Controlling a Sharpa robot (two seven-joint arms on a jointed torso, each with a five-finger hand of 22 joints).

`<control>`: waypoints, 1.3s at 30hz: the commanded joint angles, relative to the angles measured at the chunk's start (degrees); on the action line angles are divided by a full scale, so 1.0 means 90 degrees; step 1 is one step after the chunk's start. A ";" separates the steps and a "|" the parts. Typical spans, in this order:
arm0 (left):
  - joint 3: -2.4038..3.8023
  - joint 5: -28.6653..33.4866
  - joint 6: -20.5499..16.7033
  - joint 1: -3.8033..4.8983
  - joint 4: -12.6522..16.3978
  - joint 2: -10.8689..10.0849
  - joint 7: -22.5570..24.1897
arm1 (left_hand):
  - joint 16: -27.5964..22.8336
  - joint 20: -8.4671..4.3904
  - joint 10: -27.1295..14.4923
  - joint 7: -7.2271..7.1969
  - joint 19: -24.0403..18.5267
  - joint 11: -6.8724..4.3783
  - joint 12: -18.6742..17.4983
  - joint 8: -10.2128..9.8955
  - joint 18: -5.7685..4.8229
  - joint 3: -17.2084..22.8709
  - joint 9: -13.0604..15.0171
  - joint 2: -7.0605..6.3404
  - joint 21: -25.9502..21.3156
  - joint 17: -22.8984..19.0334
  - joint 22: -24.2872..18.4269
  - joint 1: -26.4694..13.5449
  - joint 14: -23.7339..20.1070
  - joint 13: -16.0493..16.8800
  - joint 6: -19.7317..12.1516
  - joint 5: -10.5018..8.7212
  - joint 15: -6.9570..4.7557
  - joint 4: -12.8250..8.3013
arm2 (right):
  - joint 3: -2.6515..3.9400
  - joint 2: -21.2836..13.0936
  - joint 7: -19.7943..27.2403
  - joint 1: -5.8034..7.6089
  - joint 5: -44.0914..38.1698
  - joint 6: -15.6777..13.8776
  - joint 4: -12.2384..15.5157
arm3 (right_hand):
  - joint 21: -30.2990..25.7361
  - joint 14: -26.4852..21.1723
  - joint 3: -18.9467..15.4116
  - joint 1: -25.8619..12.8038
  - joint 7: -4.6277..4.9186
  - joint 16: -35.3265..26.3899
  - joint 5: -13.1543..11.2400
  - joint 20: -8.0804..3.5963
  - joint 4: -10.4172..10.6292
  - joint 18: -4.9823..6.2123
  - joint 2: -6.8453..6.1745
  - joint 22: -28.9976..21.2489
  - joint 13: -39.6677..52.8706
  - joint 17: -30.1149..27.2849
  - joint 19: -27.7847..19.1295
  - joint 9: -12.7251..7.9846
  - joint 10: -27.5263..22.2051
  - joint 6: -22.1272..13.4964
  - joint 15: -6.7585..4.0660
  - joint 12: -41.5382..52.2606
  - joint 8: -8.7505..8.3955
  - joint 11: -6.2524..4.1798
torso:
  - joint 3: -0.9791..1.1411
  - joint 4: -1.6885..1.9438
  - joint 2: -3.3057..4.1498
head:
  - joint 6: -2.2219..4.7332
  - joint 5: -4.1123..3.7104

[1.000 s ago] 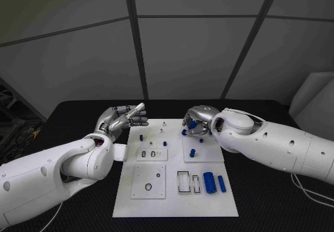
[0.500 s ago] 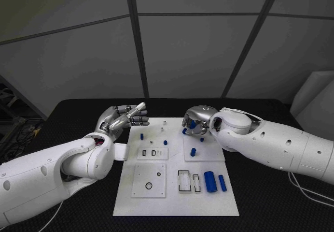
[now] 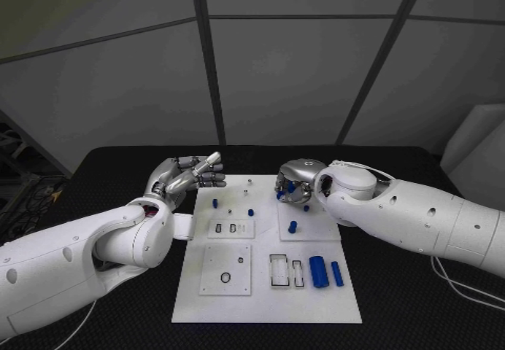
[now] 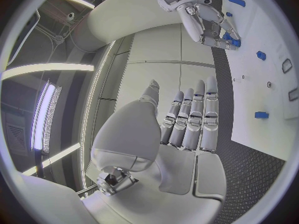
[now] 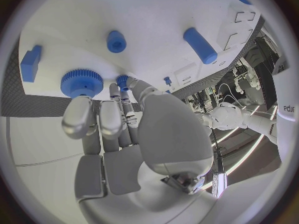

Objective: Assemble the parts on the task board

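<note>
Nearest the camera, low on the flat white plastic task board (image 3: 263,306) in the lower middle of the head view, two smooth blue plastic cylinders (image 3: 318,272) lie side by side next to white rectangular frames (image 3: 278,270). They look light, hard and slick, and would likely roll if nudged; a pinch across the middle of the barrel, not the ends, should hold them best.

Further up, at the centre of the frame, short blue pegs (image 3: 293,228) stand upright in the board. They are small and stiff, so only fingertips would fit round them, taken from above.

Beyond these, in the upper right part of the board, the right hand (image 3: 295,182) hangs with its fingers curled down towards a blue toothed gear wheel (image 5: 81,82). The right wrist view shows the fingertips (image 5: 77,118) just beside the gear's rim; I cannot tell whether they actually grip it. The gear looks rigid and light, and its ridged edge should offer good purchase, so the rim is the place to take it.

At the upper left of the board, over the black counter (image 3: 116,182), the left hand (image 3: 190,177) is raised with fingers straight and together, holding nothing.
</note>
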 commanded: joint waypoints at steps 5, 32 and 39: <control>0.0005 -0.0061 0.0072 0.0008 0.0001 -0.0001 0.0012 | -0.0034 0.0040 -0.0013 0.0059 -0.0016 0.0048 -0.0022 -0.0042 -0.0082 -0.0027 -0.0008 0.0008 -0.0004 0.0011 -0.0010 -0.0009 -0.0045 -0.0005 0.0004 0.0021 0.0003 -0.0012 | -0.0001 0.0033 -0.0020 0.0016 0.0008 0.0157 -0.0042 | 0.0175 0.0287 0.0273 0.0082 0.0009 0.0149 -0.0101 -0.0006 -0.0038 -0.0139 0.0048 0.0216 0.0018 0.0113 0.0099 0.0036 0.0240 0.0258 -0.0052 0.0031 0.0098 -0.0021 | -0.0004 -0.0001 0.0011 | -0.0029 0.0012; 0.0006 -0.0059 0.0085 0.0009 -0.0055 -0.0042 0.0002 | -0.0077 0.0046 0.0017 0.0044 -0.0030 0.0040 -0.0038 -0.0048 -0.0079 -0.0014 0.0000 0.0055 -0.0008 0.0042 -0.0015 0.0034 -0.0044 0.0001 0.0041 -0.0001 0.0003 -0.0047 | -0.0001 0.0130 -0.0080 0.0018 0.0073 -0.1730 0.0094 | 0.0382 0.0261 0.0672 0.0160 0.0032 0.0302 -0.0263 -0.0018 -0.0236 -0.0179 0.0026 0.0500 0.0054 0.0211 0.0149 0.0066 0.0434 0.0503 -0.0076 0.0009 0.0123 -0.0040 | -0.0013 -0.0005 0.0034 | 0.0034 0.0090; 0.0006 -0.0059 0.0088 0.0010 -0.0076 -0.0020 0.0005 | -0.0081 0.0047 0.0019 0.0044 -0.0034 0.0040 -0.0039 -0.0049 -0.0079 -0.0015 0.0000 0.0056 -0.0010 0.0044 -0.0016 0.0035 -0.0046 0.0002 0.0043 -0.0002 0.0004 -0.0049 | -0.0002 0.0532 -0.0058 0.0026 0.0108 -0.1761 -0.0291 | 0.0388 0.0260 0.0676 0.0145 0.0033 0.0306 -0.0274 -0.0016 -0.0234 -0.0180 0.0015 0.0508 0.0055 0.0212 0.0149 0.0066 0.0436 0.0505 -0.0076 0.0006 0.0119 -0.0039 | -0.0018 0.0019 0.0048 | 0.0046 0.0086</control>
